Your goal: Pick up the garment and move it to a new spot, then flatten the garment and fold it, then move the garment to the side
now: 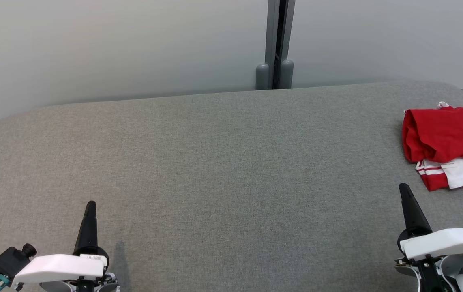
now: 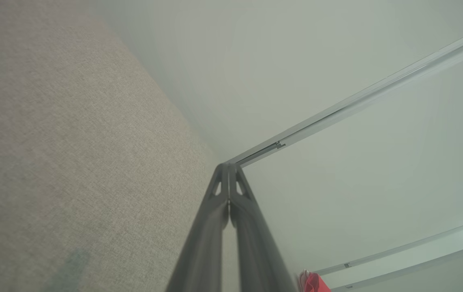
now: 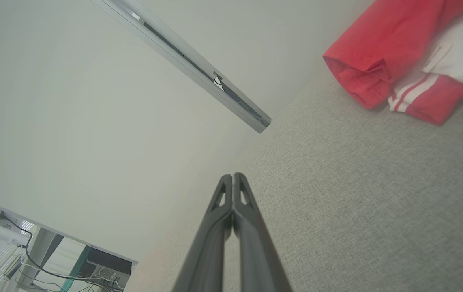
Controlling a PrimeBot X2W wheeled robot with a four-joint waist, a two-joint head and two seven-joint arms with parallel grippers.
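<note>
- The left fingers (image 1: 88, 221) are pressed together along their length with nothing between them. They are poised over bare grey counter (image 1: 215, 162).
- The right fingers (image 1: 410, 209) are closed just as tightly and hold nothing. The right wrist view shows the two dark blades (image 3: 215, 219) meeting at the tips.
- The garment (image 1: 442, 138) lies ahead of the right fingers and a little to their outer side, apart from them. It is well across the counter from the left fingers.
- It is red with a white panel and red-and-white striped trim, gathered in a loose, rounded bundle rather than spread flat.
- It sits near the counter's far right corner and runs out of the head view, so I cannot tell how close its hidden part comes to the edge.
- A rough bundle off to one side would suit either a garment waiting to be lifted or one already folded loosely and set aside. The scene does not settle which.
- If closed fingers met the cloth, I would expect them to shove it rather than catch it, and a shove outward could send it over the edge.
- A pinch on the top layer alone would likely let the bundle unroll and trail.
- The woven counter looks grippy, so dragging the cloth could rumple it.
</note>
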